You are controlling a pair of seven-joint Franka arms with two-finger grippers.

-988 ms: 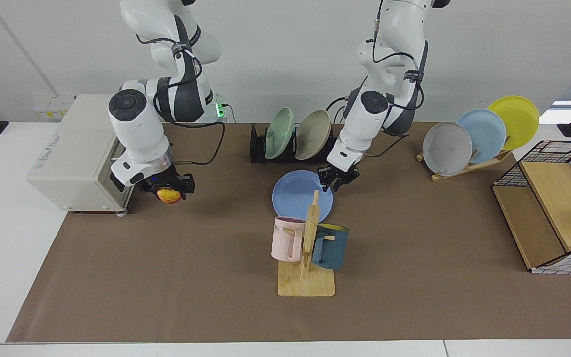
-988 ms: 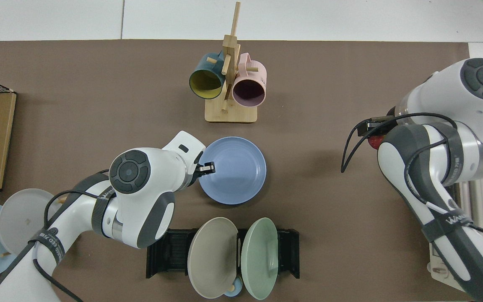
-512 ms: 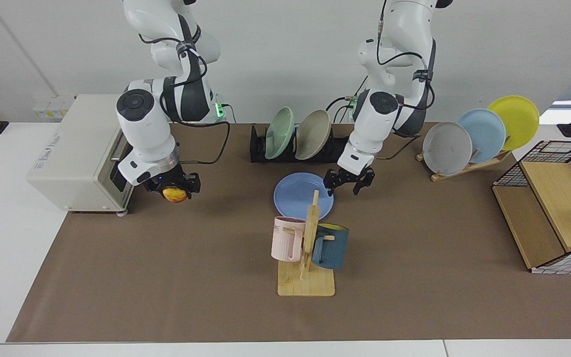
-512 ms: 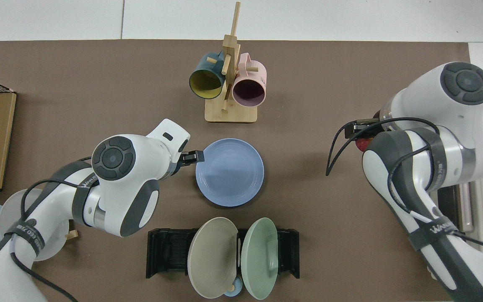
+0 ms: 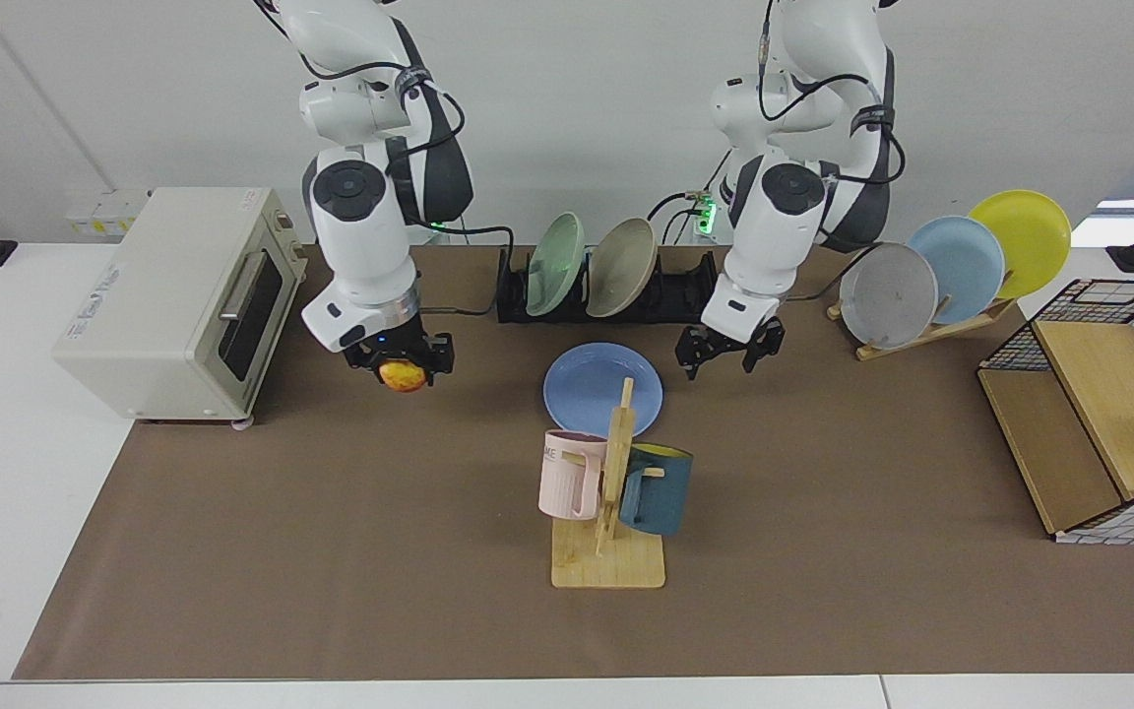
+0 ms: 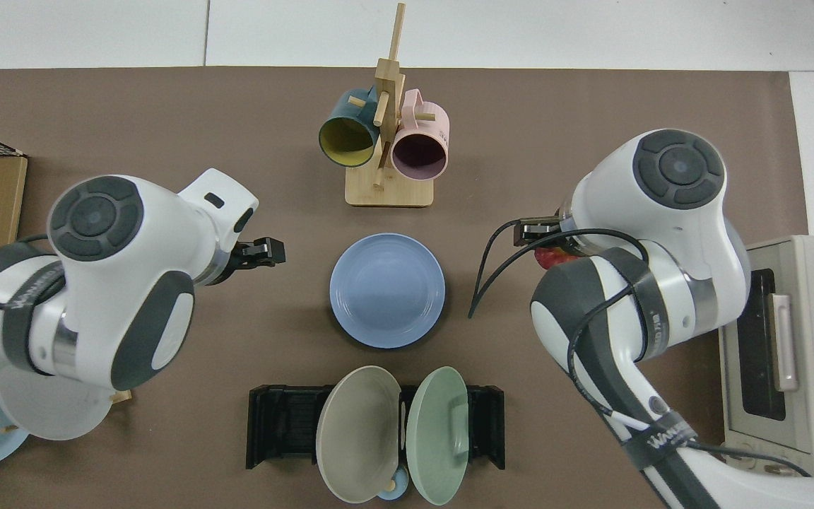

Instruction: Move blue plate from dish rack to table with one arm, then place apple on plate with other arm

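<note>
The blue plate lies flat on the brown mat of the table, in front of the black dish rack. My left gripper hangs open and empty just beside the plate, apart from its rim, on the facing view's right. My right gripper is shut on the red-and-yellow apple, held above the mat well to the plate's other side. In the top view the apple is mostly hidden under the right arm.
A green and a beige plate stand in the dish rack. A wooden mug tree with a pink and a dark blue mug stands just in front of the plate. A toaster oven, a slanted wooden plate rack and a wire basket line the sides.
The left gripper has drawn back from the plate's rim, leaving the plate flat on the mat. The right arm has carried the apple away from the oven toward the plate.
</note>
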